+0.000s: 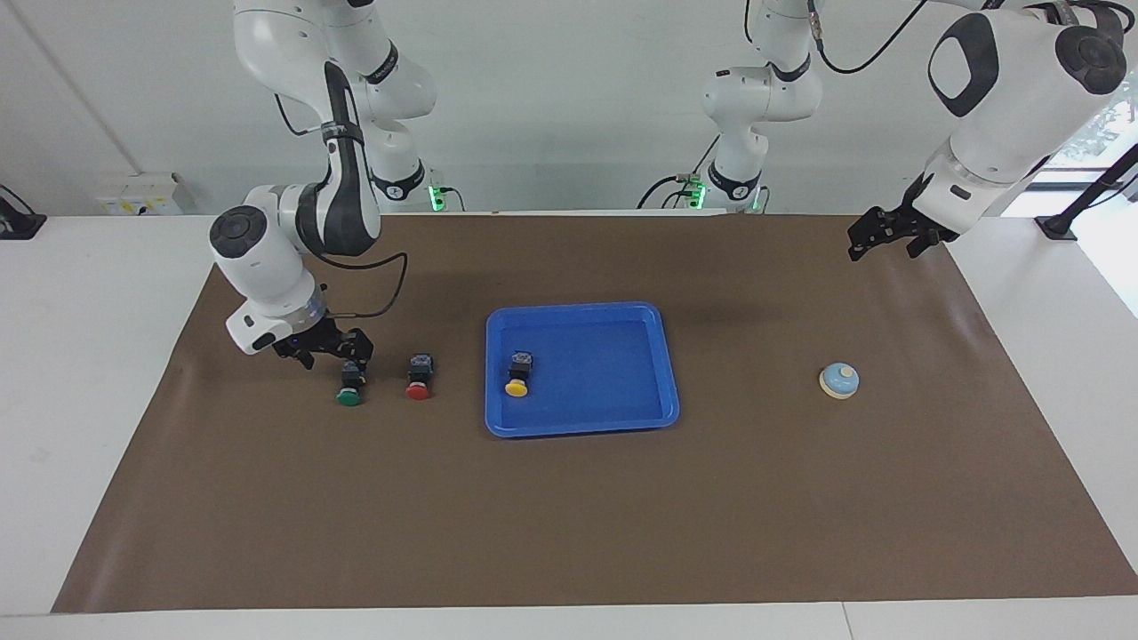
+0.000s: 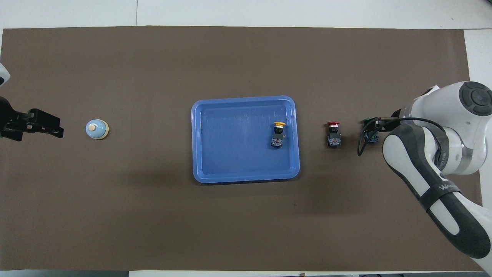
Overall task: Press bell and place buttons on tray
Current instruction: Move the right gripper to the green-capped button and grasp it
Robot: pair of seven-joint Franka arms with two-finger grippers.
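The blue tray lies mid-table and also shows in the overhead view. The yellow button lies in it, at the side toward the right arm's end. The red button and the green button lie on the mat beside the tray, toward the right arm's end. My right gripper is open, low, right at the green button's black body; I cannot tell if it touches. The bell stands toward the left arm's end. My left gripper is open, empty and raised over the mat's edge.
A brown mat covers the table, with white table edge around it. My right arm's forearm hangs over the mat and hides part of its own gripper in the overhead view.
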